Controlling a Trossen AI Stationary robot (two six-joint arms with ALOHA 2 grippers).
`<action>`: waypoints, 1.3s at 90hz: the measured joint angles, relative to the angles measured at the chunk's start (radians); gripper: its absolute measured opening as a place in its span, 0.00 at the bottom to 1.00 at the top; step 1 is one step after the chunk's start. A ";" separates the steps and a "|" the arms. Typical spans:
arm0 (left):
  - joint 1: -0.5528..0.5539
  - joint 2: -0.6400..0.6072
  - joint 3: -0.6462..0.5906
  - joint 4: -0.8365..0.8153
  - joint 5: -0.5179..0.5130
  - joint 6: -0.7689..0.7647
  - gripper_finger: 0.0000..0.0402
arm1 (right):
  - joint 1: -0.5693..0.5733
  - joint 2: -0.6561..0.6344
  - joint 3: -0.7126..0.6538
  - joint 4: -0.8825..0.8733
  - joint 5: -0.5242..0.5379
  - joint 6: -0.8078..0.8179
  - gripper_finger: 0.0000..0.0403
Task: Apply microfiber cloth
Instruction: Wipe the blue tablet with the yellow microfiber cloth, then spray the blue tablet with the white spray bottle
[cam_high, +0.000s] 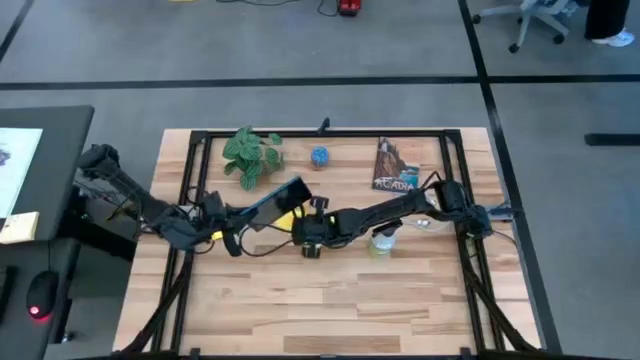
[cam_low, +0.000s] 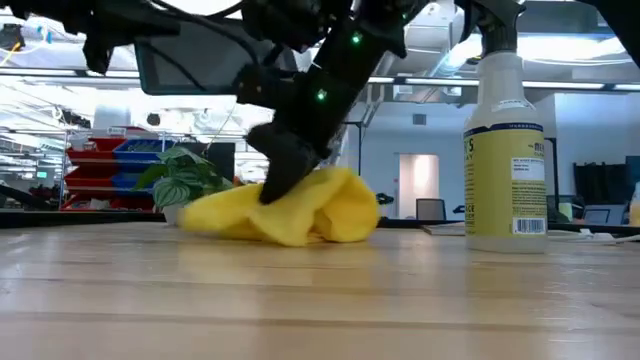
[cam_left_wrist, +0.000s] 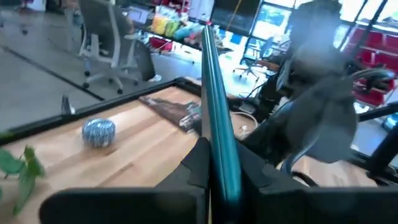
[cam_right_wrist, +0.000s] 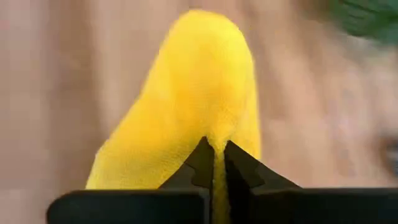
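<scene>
Readable print: "ACADIA" on the book (cam_high: 395, 166) lying at the far right of the table (cam_high: 330, 310); label text on the spray bottle (cam_low: 505, 150) too small to read.

Microfiber cloth (cam_low: 290, 208) bunched in a soft yellow heap on the wood near the table's middle, pinched at its top fold by the right gripper (cam_right_wrist: 214, 163); jaws narrow, closed on a thin ridge of fabric, the rest of the cloth (cam_right_wrist: 186, 99) spreading beyond the fingertips. In the high view, only a yellow patch (cam_high: 287, 220) visible just left of that gripper (cam_high: 312, 236).

Left gripper (cam_left_wrist: 214, 177) just to the left of it, clamped on the edge of the tablet (cam_left_wrist: 217, 112), held raised and tilted above the table; tablet (cam_high: 275, 202) overlapping the cloth from above.

Spray bottle (cam_high: 384, 240) standing upright just right of the cloth. Plant (cam_high: 252, 155) and small blue ball (cam_high: 319, 156) toward the far edge. Near half of the tabletop bare wood, bounded by the dark frame rails (cam_high: 470, 270) at either side.
</scene>
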 joint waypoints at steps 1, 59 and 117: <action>-0.002 -0.003 0.001 -0.001 -0.002 0.007 0.03 | 0.000 0.000 -0.004 0.016 -0.012 -0.004 0.00; -0.026 -0.057 0.011 -0.010 -0.010 0.050 0.03 | 0.021 -0.017 -0.016 0.199 -0.352 -0.075 0.38; -0.062 -0.057 0.010 -0.058 -0.009 0.017 0.03 | -0.137 -0.417 -0.014 -0.319 -0.225 -0.105 0.62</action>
